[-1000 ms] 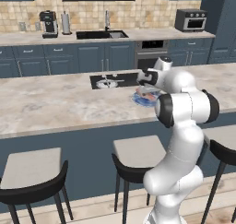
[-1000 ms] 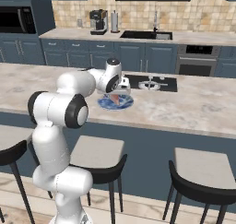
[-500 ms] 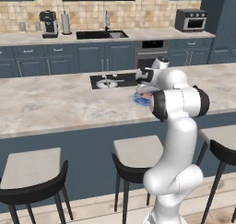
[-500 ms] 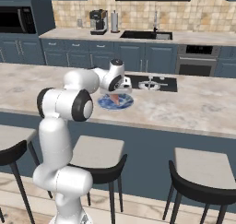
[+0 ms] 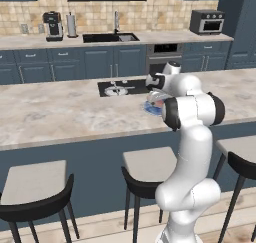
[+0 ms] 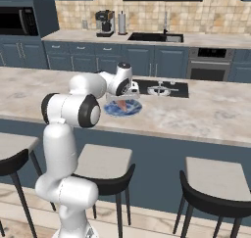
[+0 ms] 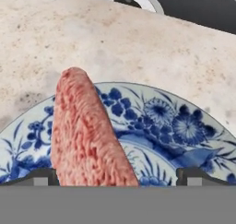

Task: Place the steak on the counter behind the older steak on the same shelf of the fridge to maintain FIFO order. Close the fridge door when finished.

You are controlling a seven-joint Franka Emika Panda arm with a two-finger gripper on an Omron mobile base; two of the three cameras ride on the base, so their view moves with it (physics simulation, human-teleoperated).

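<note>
The steak [image 7: 85, 135], a pale pink slab, lies on a blue-patterned plate [image 7: 175, 126] on the beige marbled counter [image 7: 115, 38]. In the hand view my gripper [image 7: 118, 178] is open just above the plate. Its fingertips [image 7: 44, 177] stand wide apart on either side of the steak, and the slab sits nearer the left tip. From the base views the gripper [image 5: 155, 91] [image 6: 126, 93] points down over the plate [image 6: 122, 108] with the steak [image 6: 122, 105] on it, next to the black cooktop [image 6: 162, 88]. The fridge and the older steak are out of view.
Stools [image 5: 150, 169] stand along the counter's near side. Behind the counter runs a wall counter with a sink [image 5: 110, 37], a coffee machine [image 5: 52, 26] and a toaster oven [image 5: 206, 21]. A microwave [image 6: 17, 20] is at the far left of the right base view.
The arm has straightened up and its elbow has risen. The hand has shifted slightly over the plate. The plate and steak have not moved.
</note>
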